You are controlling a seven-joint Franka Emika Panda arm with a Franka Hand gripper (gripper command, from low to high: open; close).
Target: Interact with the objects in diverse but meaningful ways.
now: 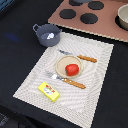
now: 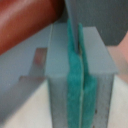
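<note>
In the wrist view my gripper (image 2: 77, 37) is partly open, its teal pads (image 2: 74, 85) looking close together with nothing clearly between them. A red-brown sausage (image 2: 25, 22) lies close beside the fingers on a grey surface. The gripper and arm are out of the exterior view. There, a red tomato (image 1: 72, 69) sits on a beige plate (image 1: 61, 64) in the middle of a striped placemat (image 1: 95, 57). A yellow box (image 1: 49, 91) lies at the mat's near corner. A grey pot (image 1: 48, 35) with something white inside stands at the mat's far corner.
A knife (image 1: 80, 57) and a fork (image 1: 67, 80) with wooden handles flank the plate. A pink toy stove (image 1: 107, 22) with black burners fills the back, with another pot (image 1: 123, 17) at the exterior view's right edge. The table is black.
</note>
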